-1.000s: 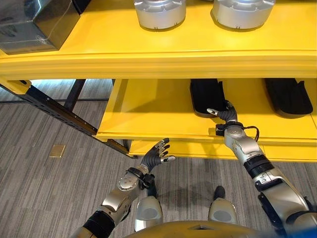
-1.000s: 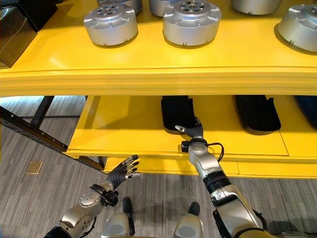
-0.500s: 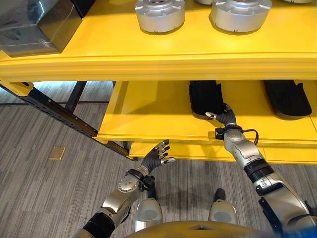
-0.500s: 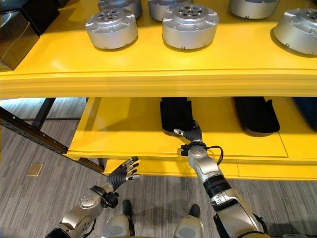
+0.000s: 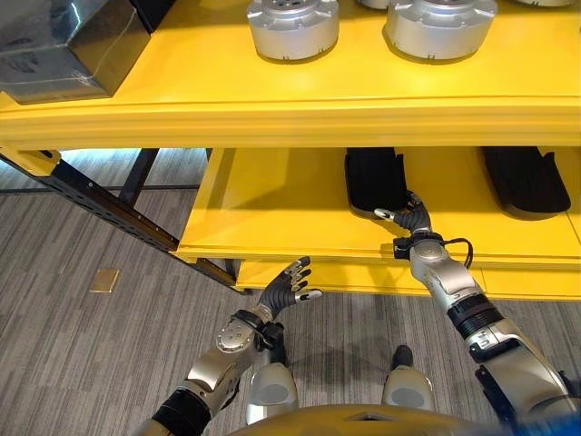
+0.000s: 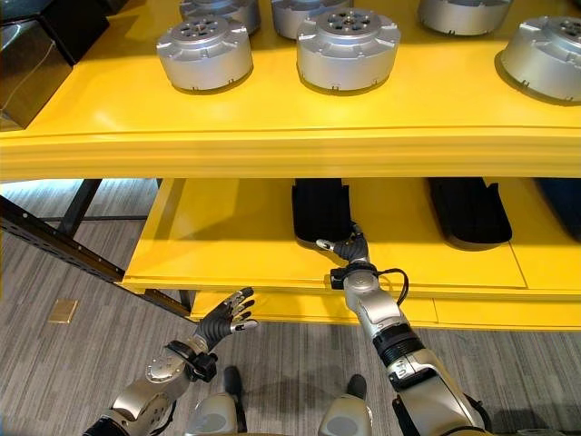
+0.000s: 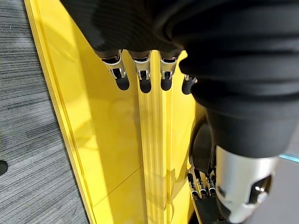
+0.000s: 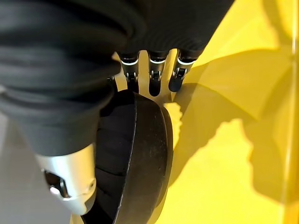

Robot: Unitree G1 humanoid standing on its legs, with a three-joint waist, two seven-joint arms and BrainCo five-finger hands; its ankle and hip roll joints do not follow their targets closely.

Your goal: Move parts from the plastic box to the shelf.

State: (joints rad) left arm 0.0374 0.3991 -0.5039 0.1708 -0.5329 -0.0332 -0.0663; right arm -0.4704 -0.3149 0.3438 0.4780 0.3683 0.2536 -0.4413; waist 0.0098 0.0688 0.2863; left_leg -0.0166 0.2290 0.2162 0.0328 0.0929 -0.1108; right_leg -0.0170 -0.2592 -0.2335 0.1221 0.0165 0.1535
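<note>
Where right hand (image 5: 410,218) rests, black part (image 5: 375,177) touching, lower shelf (image 5: 272,204).

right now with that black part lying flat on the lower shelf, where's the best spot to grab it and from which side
Probably the near, rounded end of the black part, from the shelf's open front. It lies flat with that end toward the lower shelf edge, where the right hand already sits; the far end lies under the upper shelf.

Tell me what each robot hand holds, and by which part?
Left robot hand holds nothing. Right robot hand rests at the near end of the black part; a grip cannot be told.
</note>
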